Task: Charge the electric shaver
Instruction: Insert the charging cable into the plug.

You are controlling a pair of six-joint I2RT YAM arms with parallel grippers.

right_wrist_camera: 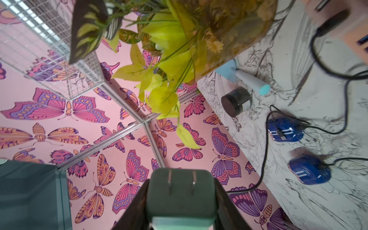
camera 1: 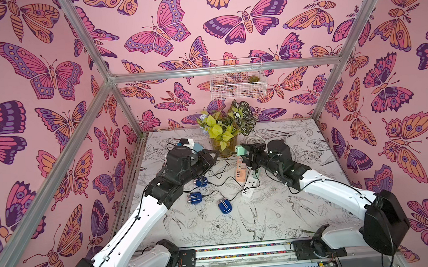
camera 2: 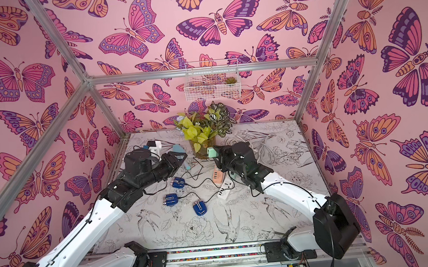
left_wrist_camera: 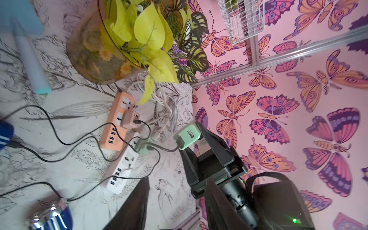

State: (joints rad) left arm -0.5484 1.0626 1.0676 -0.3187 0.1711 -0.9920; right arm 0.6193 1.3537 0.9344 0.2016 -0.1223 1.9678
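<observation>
The right gripper (camera 1: 242,150), at frame centre in a top view, is clamped on the mint adapter (right_wrist_camera: 181,196). It holds the adapter in the air, with the bare prongs (right_wrist_camera: 169,182) pointing back toward the wrist rather than down at the table. A black cable (right_wrist_camera: 263,151) runs from the adapter to what looks like the shaver (right_wrist_camera: 285,129), which lies on the table right of centre in the right wrist view. Another shaver (right_wrist_camera: 308,172) lies below it.

The likely trouble is alignment. The adapter must turn before it meets a free socket on the orange strip (left_wrist_camera: 114,129) or the white strip (left_wrist_camera: 122,169). A skewed approach could jam the prongs or twist the adapter in the jaws. Neither strip looks fixed, so a push could slide it. A tightening cable could drag the shaver. The plant (camera 1: 223,131) hangs its leaves close by. The left gripper (camera 1: 213,154), jaws apart and empty, sits near enough to clash.
</observation>
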